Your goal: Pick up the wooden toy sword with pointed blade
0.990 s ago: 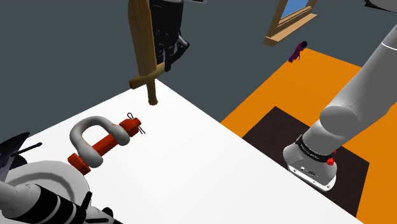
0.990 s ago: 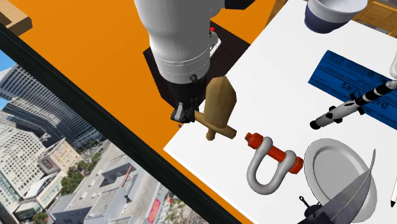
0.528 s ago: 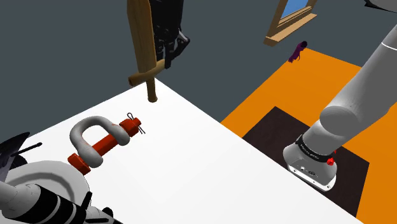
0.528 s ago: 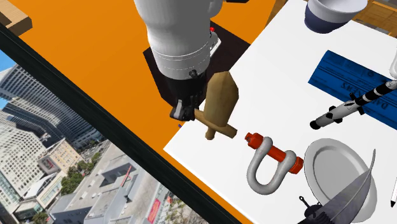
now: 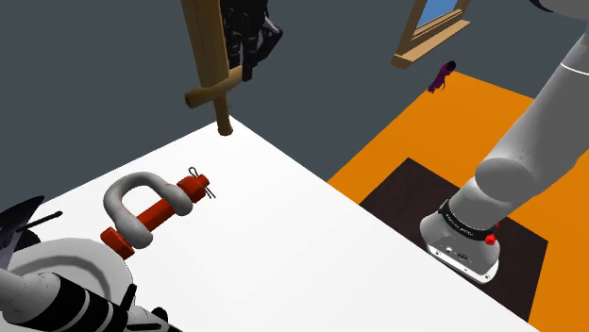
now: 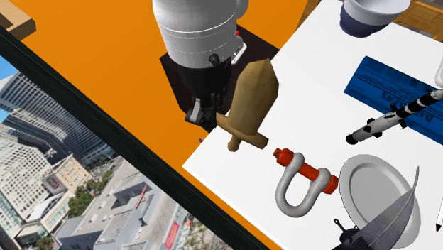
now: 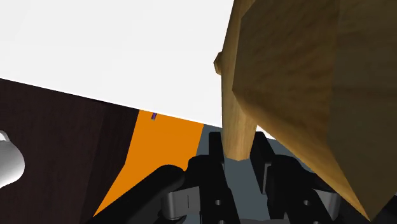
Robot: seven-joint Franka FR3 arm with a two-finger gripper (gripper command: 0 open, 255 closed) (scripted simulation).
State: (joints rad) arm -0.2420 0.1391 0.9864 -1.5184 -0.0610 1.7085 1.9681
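Wooden toy sword (image 5: 205, 47): aloft, clear of the worktop (image 5: 264, 245) corner, blade up, hilt down. End effector (image 7: 236, 159): clamped on the sword near its crossguard. Hazard: the hold looks off-centre, so the long blade may pivot or slip, dropping past the worktop edge.

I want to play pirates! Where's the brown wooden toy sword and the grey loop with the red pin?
Brown wooden toy sword (image 6: 254, 92): second exterior view, middle of the blade.
Grey loop with red pin (image 6: 307, 171): second exterior view, on the red pin.
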